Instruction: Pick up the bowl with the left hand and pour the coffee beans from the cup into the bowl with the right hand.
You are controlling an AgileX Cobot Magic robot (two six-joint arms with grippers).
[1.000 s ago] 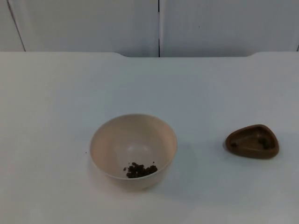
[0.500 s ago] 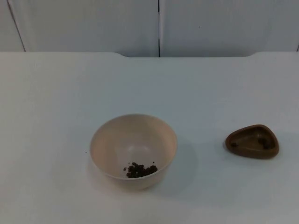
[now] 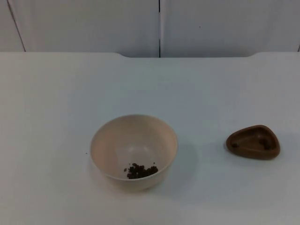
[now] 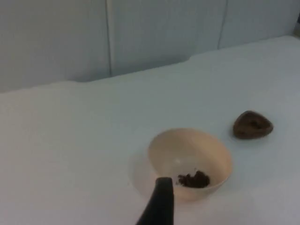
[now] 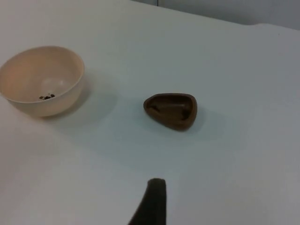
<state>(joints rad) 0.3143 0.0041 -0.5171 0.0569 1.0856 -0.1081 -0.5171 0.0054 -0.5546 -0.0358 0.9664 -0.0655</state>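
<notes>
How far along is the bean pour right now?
Looks done: coffee beans lie in the beige bowl, which stands on the white table. The brown cup sits apart to its right, with no beans apparent inside. Nothing is in hand; nothing obvious remains.

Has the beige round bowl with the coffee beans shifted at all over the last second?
No. The beige round bowl sits at the same spot on the white table, equally far from the brown cup.

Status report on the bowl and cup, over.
Left arm still moving, right arm waiting, both clear of the table. Cream bowl standing on the white table, coffee beans already inside. Brown cup set down to its right, apart. Nothing in the way.
</notes>
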